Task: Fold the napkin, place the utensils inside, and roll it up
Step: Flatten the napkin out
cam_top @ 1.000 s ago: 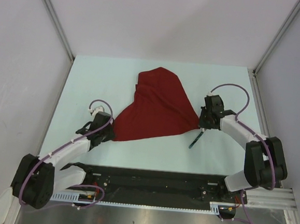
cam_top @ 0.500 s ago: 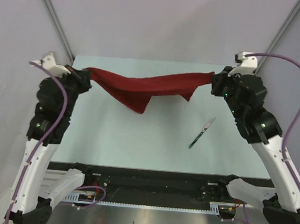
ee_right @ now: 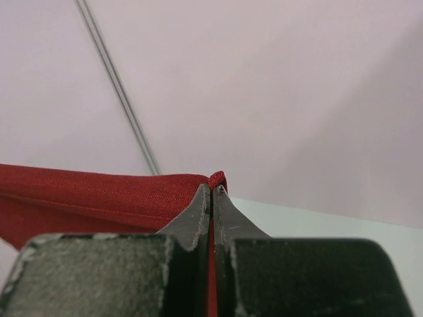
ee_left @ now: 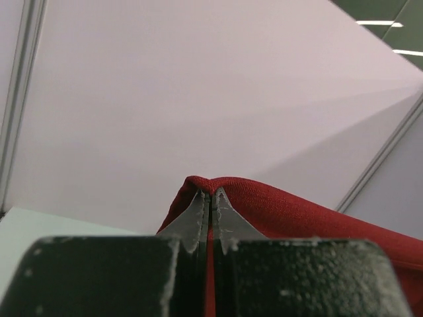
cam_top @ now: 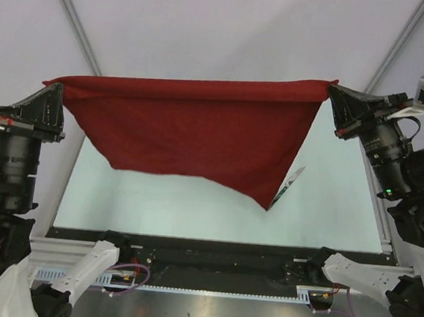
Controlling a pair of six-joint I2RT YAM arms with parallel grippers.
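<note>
The dark red napkin (cam_top: 199,135) hangs spread out high above the table, stretched between both arms. My left gripper (cam_top: 56,91) is shut on its left top corner (ee_left: 215,188). My right gripper (cam_top: 333,94) is shut on its right top corner (ee_right: 217,179). The cloth's lower edge dips to a point at the lower right. One utensil (cam_top: 289,181) with a silvery end lies on the table at the right, its lower part hidden behind the cloth's hanging tip. Any other utensils are hidden.
The pale table (cam_top: 326,204) has metal frame posts at its back corners and white walls around it. The black arm-base rail (cam_top: 211,257) runs along the near edge.
Both arms have risen and moved apart, lifting the napkin off the table and pulling it from a sagging strip into a wide taut sheet. The utensil has stayed put.
</note>
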